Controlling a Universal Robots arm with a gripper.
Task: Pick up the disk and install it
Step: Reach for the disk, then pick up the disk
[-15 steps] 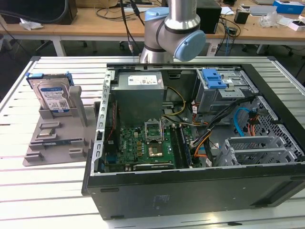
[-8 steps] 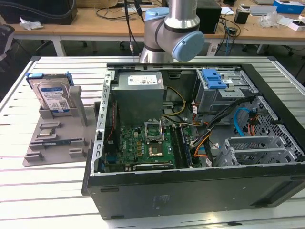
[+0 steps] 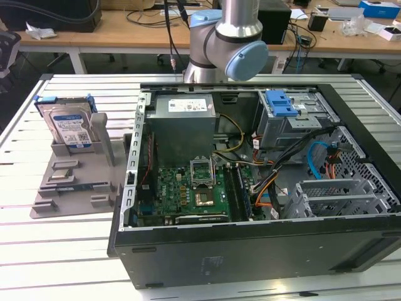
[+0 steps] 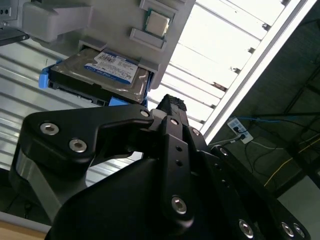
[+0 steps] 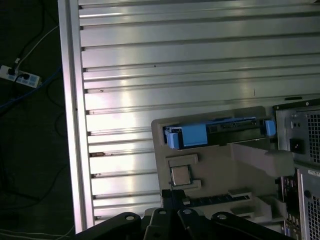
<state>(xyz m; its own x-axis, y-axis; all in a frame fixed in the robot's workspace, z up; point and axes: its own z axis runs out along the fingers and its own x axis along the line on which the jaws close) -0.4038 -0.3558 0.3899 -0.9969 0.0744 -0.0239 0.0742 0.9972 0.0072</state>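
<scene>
The disk stands on edge in a grey holder on the counter, upper left of the exterior view. It is likely stiff, fairly heavy, smooth-faced and shock-sensitive, so its blue rails seem the safest hold. The end effector hangs near it without holding it; it is closed.

A lab: opened computer case on slatted aluminium table, cluttered benches behind
</scene>
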